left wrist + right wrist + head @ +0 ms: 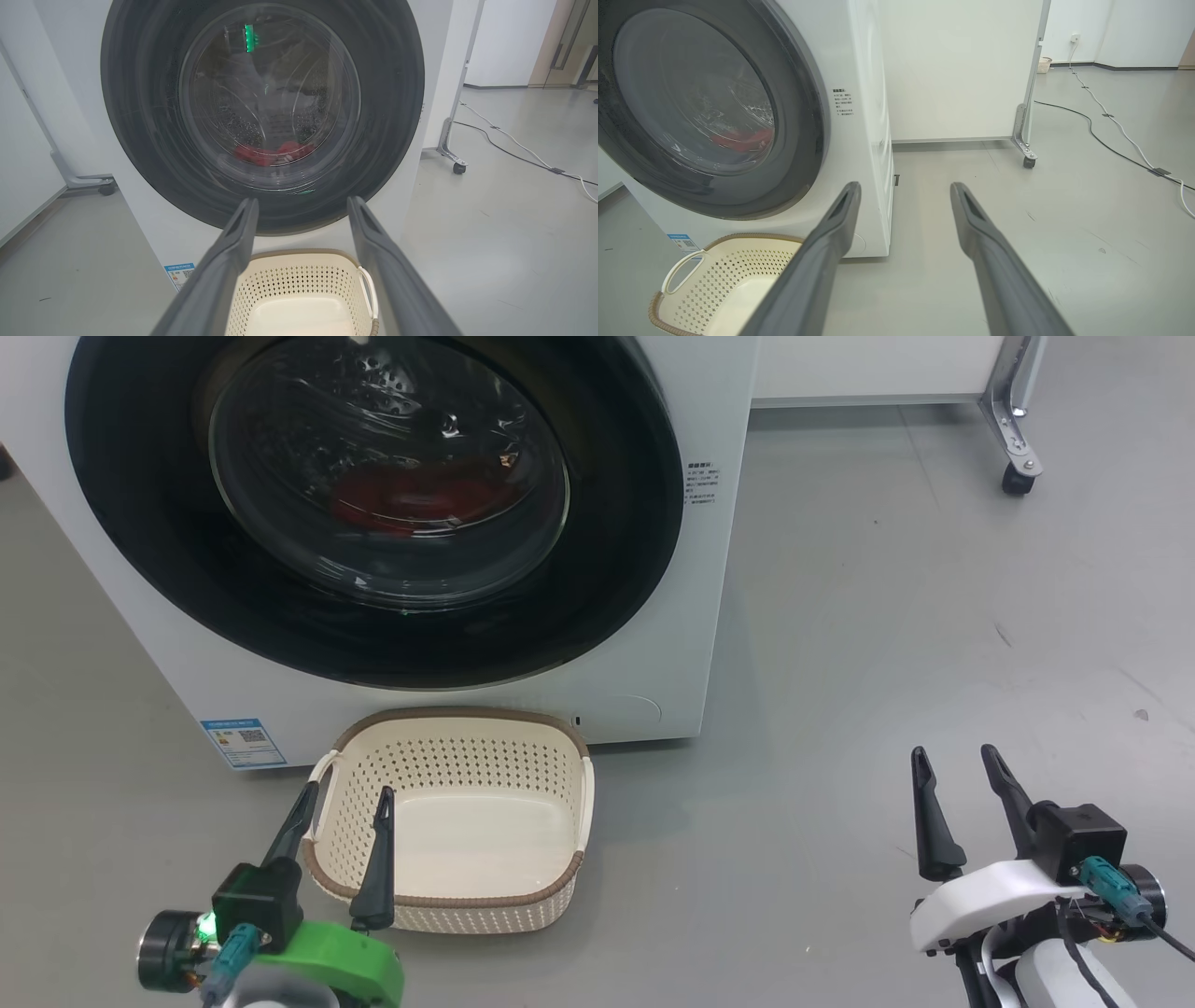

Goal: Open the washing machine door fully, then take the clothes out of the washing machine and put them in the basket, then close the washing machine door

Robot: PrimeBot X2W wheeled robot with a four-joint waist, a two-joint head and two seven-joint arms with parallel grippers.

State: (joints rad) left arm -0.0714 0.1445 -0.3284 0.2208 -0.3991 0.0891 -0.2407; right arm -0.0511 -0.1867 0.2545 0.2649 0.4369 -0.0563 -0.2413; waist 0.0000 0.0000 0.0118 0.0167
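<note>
Left gripper (348, 789) and right gripper (953, 750) stand spread wide, empty; clothes (420, 495) lie behind the closed washing machine door (121, 504), basket (467, 761) below it; the right wrist view adds floor cables (1157, 171).

My left gripper (347, 790) hangs spread by the basket (457, 715), my right gripper (954, 750) spread well right — washing machine door (373, 625) shut, red clothes (411, 495) behind it.
</note>
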